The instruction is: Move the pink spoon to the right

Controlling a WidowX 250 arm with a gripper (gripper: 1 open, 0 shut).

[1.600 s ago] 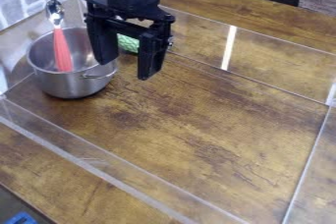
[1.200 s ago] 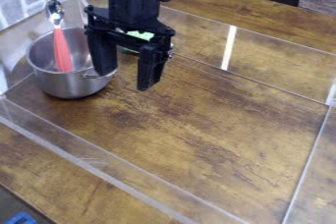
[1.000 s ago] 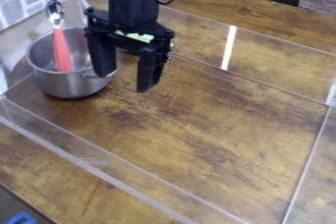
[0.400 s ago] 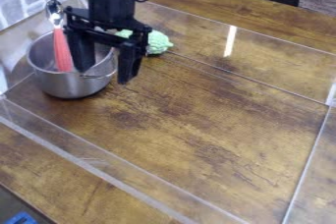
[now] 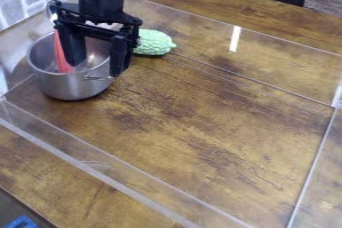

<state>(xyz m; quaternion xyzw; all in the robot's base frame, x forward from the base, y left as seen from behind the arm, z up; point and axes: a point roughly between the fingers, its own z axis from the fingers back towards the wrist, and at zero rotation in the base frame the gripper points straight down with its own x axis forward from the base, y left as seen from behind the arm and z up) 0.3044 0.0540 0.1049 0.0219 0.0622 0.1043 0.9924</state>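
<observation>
The pink spoon (image 5: 64, 58) stands leaning inside the round steel pot (image 5: 60, 87) at the left of the table. Only part of its pink handle shows; its silver bowl is partly hidden behind the arm. My black gripper (image 5: 94, 58) hangs pointing down over the pot, open, with nothing between its fingers. The left finger (image 5: 62, 48) is right by the spoon handle, and the right finger (image 5: 124, 52) is at the pot's right rim. Whether the left finger touches the spoon I cannot tell.
A bumpy green vegetable (image 5: 154, 42) lies just right of the pot, behind the gripper. A clear plastic wall (image 5: 80, 157) runs along the front of the wooden table (image 5: 227, 112), and another runs along the right side.
The gripper has moved left from beside the pot to over it, staying open. The green vegetable it covered now shows. The spoon and the pot have not moved.
</observation>
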